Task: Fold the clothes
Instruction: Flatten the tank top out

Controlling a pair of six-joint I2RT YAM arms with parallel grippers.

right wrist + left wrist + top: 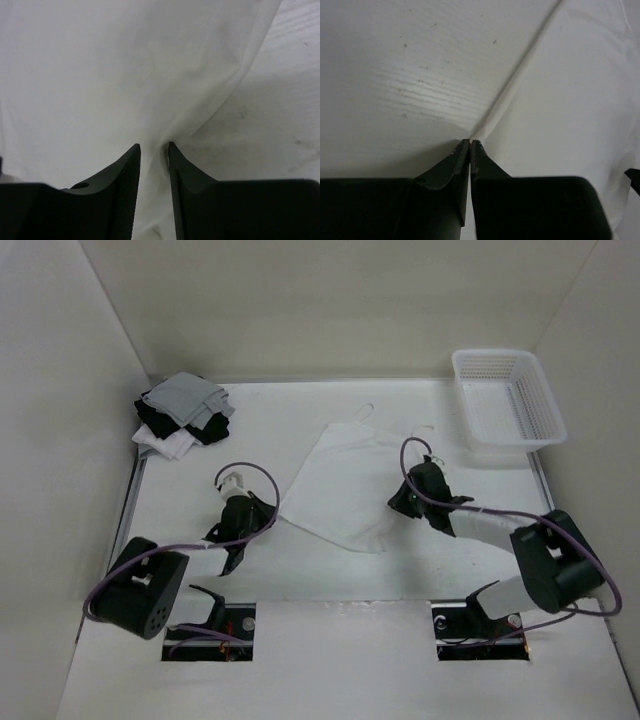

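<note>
**Both claws at the white garment's near corners**

From the top camera, the clothes (345,490) lay spread flat in the middle of the worktop (300,570), the narrow strap end toward the far wall. The left claw (268,517) sat at the garment's near left corner and the right claw (397,504) at its right edge. A stack of grey, black and white garments (185,410) sat in the far left corner and a white mesh basket (505,445) in the far right one.

In the left wrist view, the left claw (471,142) was closed, its tips pinched on the corner of the clothes (570,100), low over the worktop (410,75).

In the right wrist view, the right claw (154,146) stood partly open, with a fold of the clothes (125,75) bunched in the gap. Bare worktop (280,115) showed to the right.
</note>
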